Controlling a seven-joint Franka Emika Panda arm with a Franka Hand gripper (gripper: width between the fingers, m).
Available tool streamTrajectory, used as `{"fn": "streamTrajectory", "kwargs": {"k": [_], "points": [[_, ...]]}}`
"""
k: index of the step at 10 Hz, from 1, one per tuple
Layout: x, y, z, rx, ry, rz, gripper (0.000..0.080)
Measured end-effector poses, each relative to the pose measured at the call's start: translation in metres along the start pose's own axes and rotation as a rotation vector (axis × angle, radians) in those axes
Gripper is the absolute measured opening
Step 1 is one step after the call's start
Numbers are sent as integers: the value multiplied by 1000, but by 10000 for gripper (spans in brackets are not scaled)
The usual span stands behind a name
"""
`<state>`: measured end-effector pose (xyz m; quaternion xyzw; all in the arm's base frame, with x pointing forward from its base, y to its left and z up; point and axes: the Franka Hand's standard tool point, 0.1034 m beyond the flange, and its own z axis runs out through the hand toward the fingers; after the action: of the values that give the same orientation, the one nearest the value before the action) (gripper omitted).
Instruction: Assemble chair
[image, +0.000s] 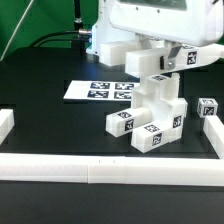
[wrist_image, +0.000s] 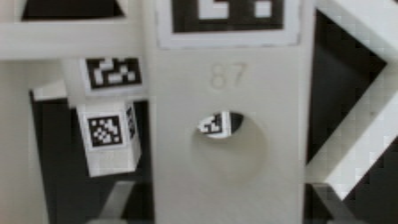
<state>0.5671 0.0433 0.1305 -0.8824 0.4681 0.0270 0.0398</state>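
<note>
My gripper (image: 152, 72) comes down from above onto the cluster of white chair parts in the middle of the table. In the wrist view the gripper (wrist_image: 222, 205) is shut on a flat white chair panel (wrist_image: 222, 100), one finger (wrist_image: 128, 200) against each long edge. The panel carries a tag near its far end and has a round hole with a tag showing through it. In the exterior view the held panel (image: 153, 98) is level over an upright part with two tagged white blocks, one toward that view's left (image: 121, 122) and one in front (image: 160, 135). Another tagged part (wrist_image: 111, 125) lies beside the panel.
The marker board (image: 105, 90) lies flat behind the cluster toward the exterior view's left. A small tagged white block (image: 208, 108) sits at that view's right. A long white border rail (image: 100, 166) runs along the front, with short ends at both sides.
</note>
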Motion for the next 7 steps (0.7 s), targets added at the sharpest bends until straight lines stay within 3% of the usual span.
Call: {"fn": "streamTrajectory", "kwargs": {"k": [7], "points": [[-5, 4, 10, -1, 9, -8, 284]]}}
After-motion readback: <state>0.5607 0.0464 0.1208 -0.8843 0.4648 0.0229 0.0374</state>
